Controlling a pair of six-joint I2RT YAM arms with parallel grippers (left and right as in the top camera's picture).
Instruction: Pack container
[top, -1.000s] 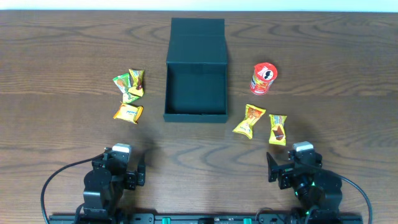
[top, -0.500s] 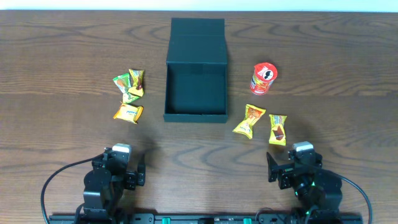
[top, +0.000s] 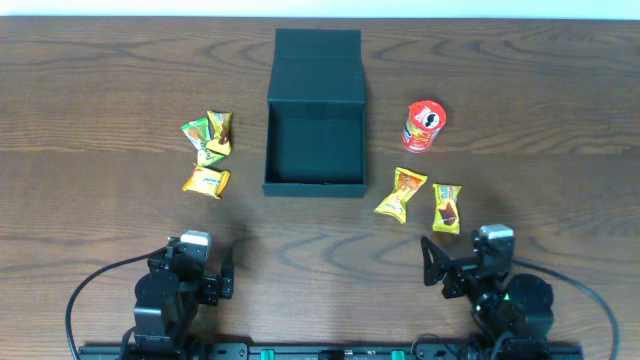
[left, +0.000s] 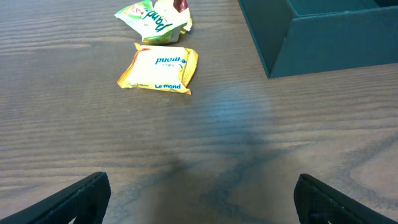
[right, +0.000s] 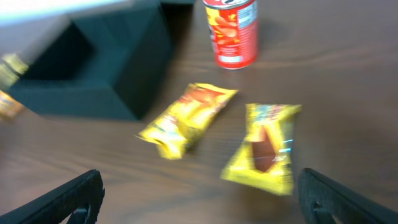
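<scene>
Resting on the bench midway between its left and right edges, and nearer the far edge than the near one, the container stands open, with its hinged lid folded back flat toward the far edge. On the side toward the left edge, a little apart from the container, lie three snack packets: a green packet touching a yellow-and-red packet, and just nearer the near edge a yellow packet lettered in blue. Toward the right edge a red can stands upright beside the container. Closer to the near edge lie an orange-yellow packet, near the container's front right corner, and a second yellow packet just beside it; the two are not touching. The left pincer hangs by the near edge on the left with its jaws wide apart and nothing between them. The right pincer hangs by the near edge on the right, its jaws equally spread and holding nothing, with the two right-hand packets lying ahead of it.
</scene>
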